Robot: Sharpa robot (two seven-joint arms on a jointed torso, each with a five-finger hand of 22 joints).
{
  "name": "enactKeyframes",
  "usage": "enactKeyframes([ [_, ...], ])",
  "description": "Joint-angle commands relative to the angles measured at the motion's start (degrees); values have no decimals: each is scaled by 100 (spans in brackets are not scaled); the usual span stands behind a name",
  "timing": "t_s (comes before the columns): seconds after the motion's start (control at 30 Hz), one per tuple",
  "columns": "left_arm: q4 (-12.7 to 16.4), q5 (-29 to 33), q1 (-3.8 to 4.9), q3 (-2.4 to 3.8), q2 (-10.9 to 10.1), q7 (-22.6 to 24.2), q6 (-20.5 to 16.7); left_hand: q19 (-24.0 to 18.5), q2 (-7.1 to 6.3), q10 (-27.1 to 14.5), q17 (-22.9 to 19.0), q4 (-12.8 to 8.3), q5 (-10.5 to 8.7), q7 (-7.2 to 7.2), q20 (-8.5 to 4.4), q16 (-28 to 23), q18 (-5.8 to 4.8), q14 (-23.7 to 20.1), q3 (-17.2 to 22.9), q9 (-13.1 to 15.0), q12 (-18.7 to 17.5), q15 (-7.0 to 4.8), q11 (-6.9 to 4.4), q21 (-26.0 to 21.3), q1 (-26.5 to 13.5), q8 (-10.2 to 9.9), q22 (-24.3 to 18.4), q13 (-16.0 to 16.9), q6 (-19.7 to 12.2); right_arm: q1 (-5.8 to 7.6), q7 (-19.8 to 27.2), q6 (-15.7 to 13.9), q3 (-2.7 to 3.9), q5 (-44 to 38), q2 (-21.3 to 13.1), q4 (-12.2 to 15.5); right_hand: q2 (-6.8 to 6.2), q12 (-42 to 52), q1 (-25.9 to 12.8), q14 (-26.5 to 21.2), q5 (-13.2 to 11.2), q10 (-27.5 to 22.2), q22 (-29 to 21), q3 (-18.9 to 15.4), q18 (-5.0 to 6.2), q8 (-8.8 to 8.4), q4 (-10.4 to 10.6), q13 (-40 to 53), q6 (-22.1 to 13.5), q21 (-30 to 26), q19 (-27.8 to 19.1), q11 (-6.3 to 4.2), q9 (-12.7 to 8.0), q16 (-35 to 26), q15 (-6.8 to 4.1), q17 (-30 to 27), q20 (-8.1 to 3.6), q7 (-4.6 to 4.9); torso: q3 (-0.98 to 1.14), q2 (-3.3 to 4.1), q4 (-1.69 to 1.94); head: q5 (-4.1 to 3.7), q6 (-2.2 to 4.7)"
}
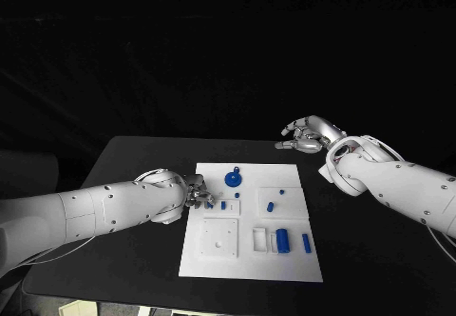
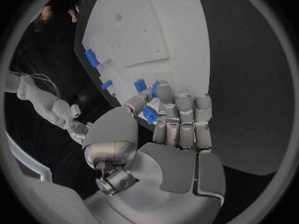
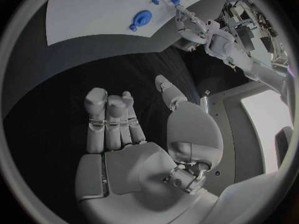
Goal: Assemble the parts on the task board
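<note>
Left robot hand point(image 2: 163, 115) is open around a blue part point(image 2: 149, 115); right robot hand point(image 3: 127, 129) holds nothing.

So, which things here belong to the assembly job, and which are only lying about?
Belong to the job:
- task board
- blue wheel
- small blue part, between the left hand's open fingers
- blue cylinder
- blue bar

Only there:
- black table
- right hand, holding nothing, off the board
</note>
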Motion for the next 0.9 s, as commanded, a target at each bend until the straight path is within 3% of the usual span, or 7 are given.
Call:
enactKeyframes([
  [0.03, 13, -87, -3, 0, 18, 18, 3, 38, 9, 181, 5, 14, 23, -139, -830, 20, 88, 220, 25, 5, 32, -222, -158, 36, 46, 27, -8, 6, 175, -2, 21, 63, 3, -8, 2, 11, 66, 31, 3, -23, 24, -21, 38, -2, 764, 25, 24, -7, -45, -32, -4, 18, -2, -25, 4, -8, -31, 102, 3, -3, 4, -6, -1],
  [0.9, 2, -230, -3, -17, 41, 19, 236, 36, 7, 175, 4, -5, 26, -138, -835, 14, 93, 216, 37, 3, 26, -225, -156, 44, 62, 24, -12, 9, 166, -2, 16, 70, 3, -8, -18, 16, 69, 37, 5, -22, 30, -23, 41, -4, 764, 25, 26, -14, -45, -34, -2, 19, -2, -25, 4, -8, -31, 102, 3, -1, 5, -19, -20],
])
